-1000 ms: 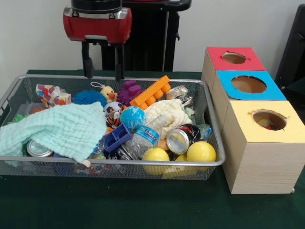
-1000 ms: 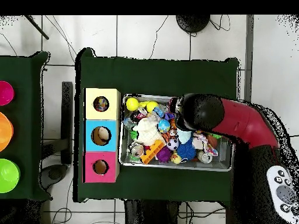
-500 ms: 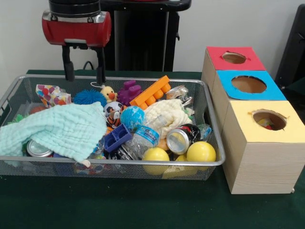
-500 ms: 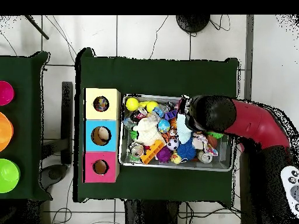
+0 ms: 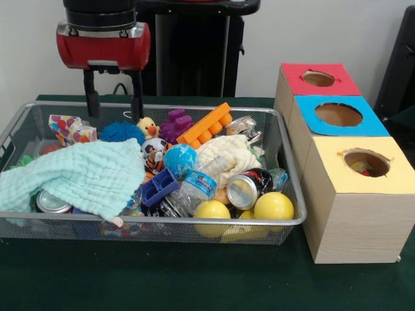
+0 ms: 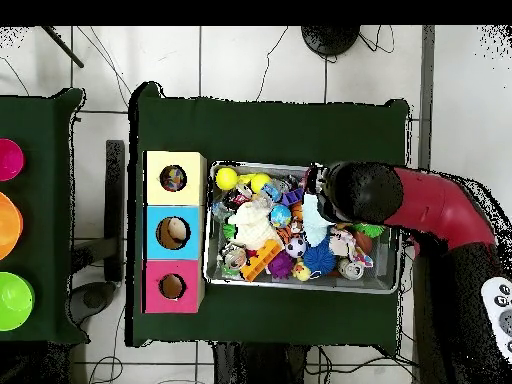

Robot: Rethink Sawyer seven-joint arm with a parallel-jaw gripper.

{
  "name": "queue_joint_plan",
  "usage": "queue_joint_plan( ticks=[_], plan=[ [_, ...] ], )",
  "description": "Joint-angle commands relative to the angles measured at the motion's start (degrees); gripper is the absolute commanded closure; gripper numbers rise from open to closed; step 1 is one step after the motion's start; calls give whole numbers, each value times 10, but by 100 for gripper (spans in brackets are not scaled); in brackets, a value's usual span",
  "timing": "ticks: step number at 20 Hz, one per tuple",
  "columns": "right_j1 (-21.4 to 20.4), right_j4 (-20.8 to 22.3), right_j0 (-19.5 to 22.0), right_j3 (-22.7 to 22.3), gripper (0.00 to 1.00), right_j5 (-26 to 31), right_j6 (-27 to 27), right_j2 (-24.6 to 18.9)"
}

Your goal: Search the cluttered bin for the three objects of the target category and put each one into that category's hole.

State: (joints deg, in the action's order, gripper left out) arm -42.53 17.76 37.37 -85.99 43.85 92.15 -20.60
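The wire bin (image 5: 155, 220) is heaped with toys, cans and cloths. A mint cloth (image 5: 71, 175) covers its left half, with a silver can (image 5: 50, 202) poking out below it. My gripper (image 5: 115, 116) hangs open and empty over the bin's front left, high above the mint cloth. To the right stand three boxes with round holes: red (image 5: 318, 78), blue (image 5: 338, 115) and yellow (image 5: 365, 162). In the overhead view the arm's head (image 6: 350, 192) hides the gripper over the bin (image 6: 300, 285).
The bin also holds an orange brick (image 5: 205, 128), a purple toy (image 5: 174, 123), a globe ball (image 5: 179, 160), a white cloth (image 5: 227, 155), a water bottle (image 5: 198, 184), a crushed can (image 5: 245, 189) and two yellow balls (image 5: 273, 206). Something lies inside the yellow box's hole.
The gripper has swung left over the bin's front part and come down slightly. It stays open and empty. Nothing in the bin has moved.
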Motion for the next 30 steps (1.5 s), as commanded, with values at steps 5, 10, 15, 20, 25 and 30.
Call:
queue_joint_plan(
  ticks=[5, 10, 15, 20, 25, 30],
  plan=[
    [40, 74, 68, -3, 0, 52, -226, -87],
    [36, 86, 97, -6, 0, 74, -246, -108],
    [30, 101, 113, -21, 0, 69, -243, -115],
    [27, 119, 117, -62, 0, 29, -216, -112],
    [30, 141, 120, -102, 0, -17, -181, -109],
    [42, 156, 121, -122, 0, -43, -158, -109]
  ],
)
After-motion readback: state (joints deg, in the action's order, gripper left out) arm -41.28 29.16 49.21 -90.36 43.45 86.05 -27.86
